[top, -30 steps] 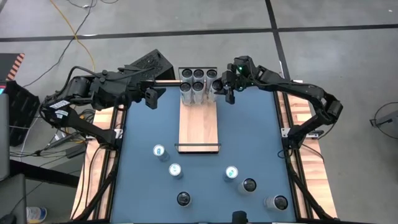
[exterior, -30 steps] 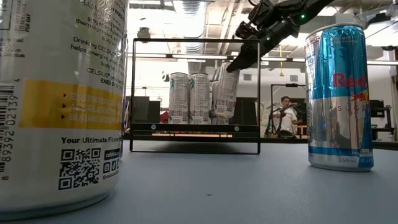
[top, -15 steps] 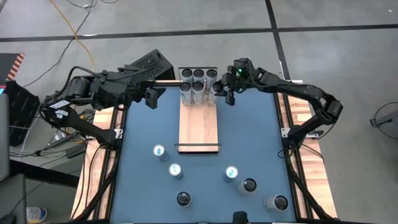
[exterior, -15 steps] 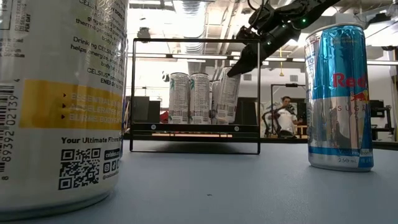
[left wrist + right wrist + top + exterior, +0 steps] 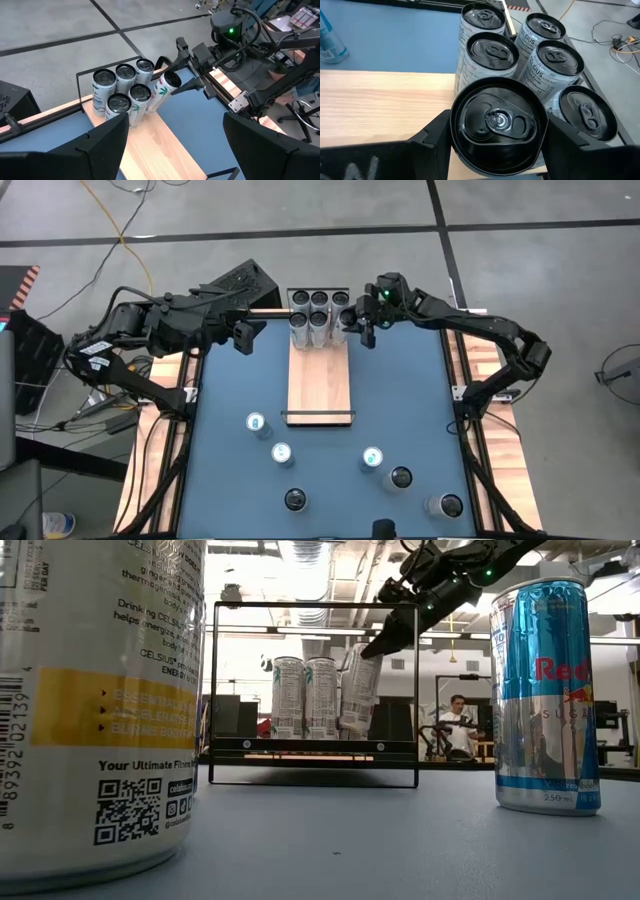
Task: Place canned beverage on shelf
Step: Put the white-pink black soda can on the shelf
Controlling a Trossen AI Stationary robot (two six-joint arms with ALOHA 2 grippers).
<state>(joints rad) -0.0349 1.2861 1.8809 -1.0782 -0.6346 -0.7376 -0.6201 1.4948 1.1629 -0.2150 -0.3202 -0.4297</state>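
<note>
Right wrist view: tilted white can (image 5: 497, 122); black lid

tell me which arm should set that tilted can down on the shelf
Right. Its gripper already has its fingers around the tilted white-and-green aluminium can at the long light-wood shelf, beside five upright cans. The left gripper hangs open, off to the side.

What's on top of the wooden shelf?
Six cans: five stand together at the far end of the shelf, and the right gripper holds a sixth can tilted beside them. Its bottom is hidden.
</note>
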